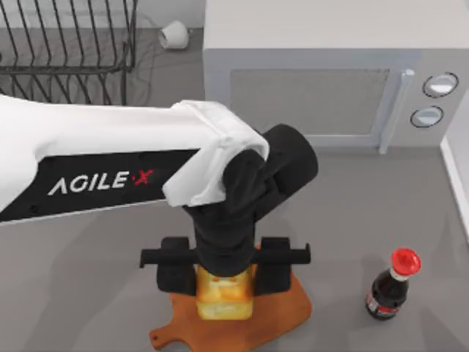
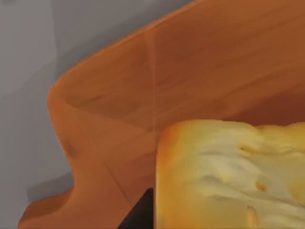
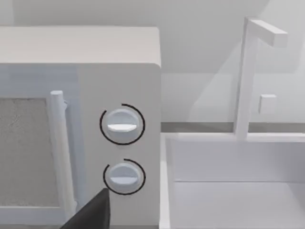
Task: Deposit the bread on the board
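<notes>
The bread (image 1: 224,299), a golden-yellow chunk with a toasted crust, sits low over the reddish-brown wooden board (image 1: 289,312) near the table's front edge. My left gripper (image 1: 226,282) reaches down from above, and its black fingers press both sides of the bread, shut on it. In the left wrist view the bread (image 2: 228,176) is close up against the board's grain (image 2: 200,62); I cannot tell whether it touches the wood. My right gripper (image 3: 90,214) is parked off to the right, facing the microwave's dials.
A white microwave (image 1: 322,81) stands behind the board. A cola bottle (image 1: 392,286) with a red cap stands right of the board. A wire dish rack (image 1: 66,44) and a white cup (image 1: 174,33) are at the back left. A white basin (image 3: 238,181) adjoins the microwave.
</notes>
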`<state>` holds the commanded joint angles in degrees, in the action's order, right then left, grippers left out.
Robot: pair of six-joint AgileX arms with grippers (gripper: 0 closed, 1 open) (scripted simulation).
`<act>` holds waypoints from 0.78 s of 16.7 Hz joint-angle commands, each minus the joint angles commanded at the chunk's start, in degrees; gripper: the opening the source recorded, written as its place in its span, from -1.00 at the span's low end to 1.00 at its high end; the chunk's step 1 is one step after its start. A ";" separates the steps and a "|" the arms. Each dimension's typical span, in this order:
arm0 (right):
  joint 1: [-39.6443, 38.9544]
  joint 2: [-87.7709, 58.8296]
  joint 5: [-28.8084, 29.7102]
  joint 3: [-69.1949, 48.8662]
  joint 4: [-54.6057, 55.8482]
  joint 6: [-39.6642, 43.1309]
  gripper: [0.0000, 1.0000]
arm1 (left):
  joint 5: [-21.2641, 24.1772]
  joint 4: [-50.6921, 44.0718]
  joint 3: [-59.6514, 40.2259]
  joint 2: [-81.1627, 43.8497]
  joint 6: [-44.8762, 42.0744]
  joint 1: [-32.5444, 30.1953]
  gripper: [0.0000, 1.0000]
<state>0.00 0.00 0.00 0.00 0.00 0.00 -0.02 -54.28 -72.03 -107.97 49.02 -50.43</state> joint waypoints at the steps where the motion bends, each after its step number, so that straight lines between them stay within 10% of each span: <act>1: 0.00 0.00 0.00 0.00 0.00 0.00 1.00 | -0.01 0.90 0.55 -0.23 0.02 -0.02 -1.00; 8: 0.00 0.00 0.00 0.00 0.00 0.00 1.00 | -0.13 3.64 2.33 -1.17 0.02 -0.05 -1.00; 13: 0.00 0.00 0.00 0.00 0.00 0.00 1.00 | -0.13 3.64 2.33 -1.17 0.02 -0.05 -0.25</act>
<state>0.00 0.00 0.00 0.00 0.00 0.00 -0.15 -50.65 -69.70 -109.14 49.03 -50.48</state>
